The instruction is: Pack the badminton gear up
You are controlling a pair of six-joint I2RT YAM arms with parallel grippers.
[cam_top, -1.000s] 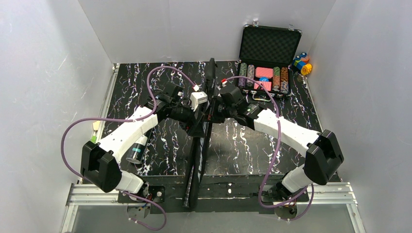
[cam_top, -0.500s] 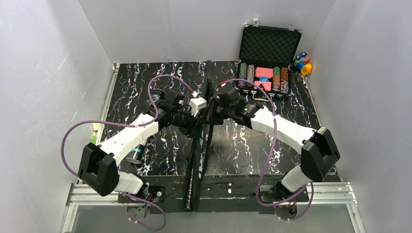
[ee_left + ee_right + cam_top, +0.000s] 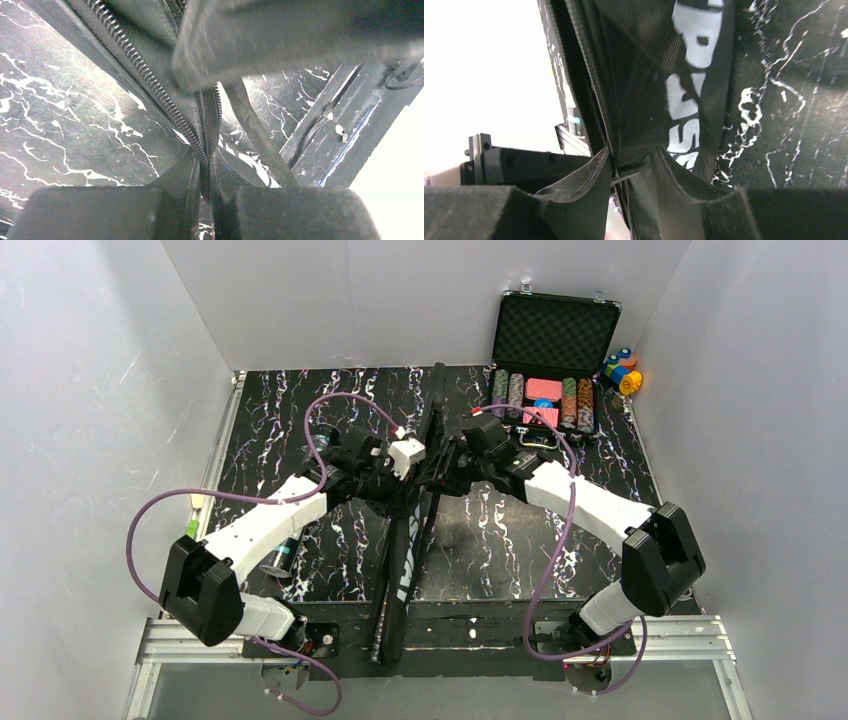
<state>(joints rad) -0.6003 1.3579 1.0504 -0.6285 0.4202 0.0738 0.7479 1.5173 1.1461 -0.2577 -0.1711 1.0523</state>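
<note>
We are gripping the long black bag (image 3: 404, 570), which is running from 12 to 6 o'clock down the middle of the table (image 3: 300, 410). Our left gripper (image 3: 204, 172) is pinching its zipper edge; our right gripper (image 3: 626, 170), at its 3 o'clock, is partly open at the fabric. The tube (image 3: 283, 552) is lying at the bag's 9 o'clock, under our left arm

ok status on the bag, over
Left gripper shut on CROSSWAY bag zipper edge. Right gripper partly open at its fabric. Poker chip case well aside.
</note>
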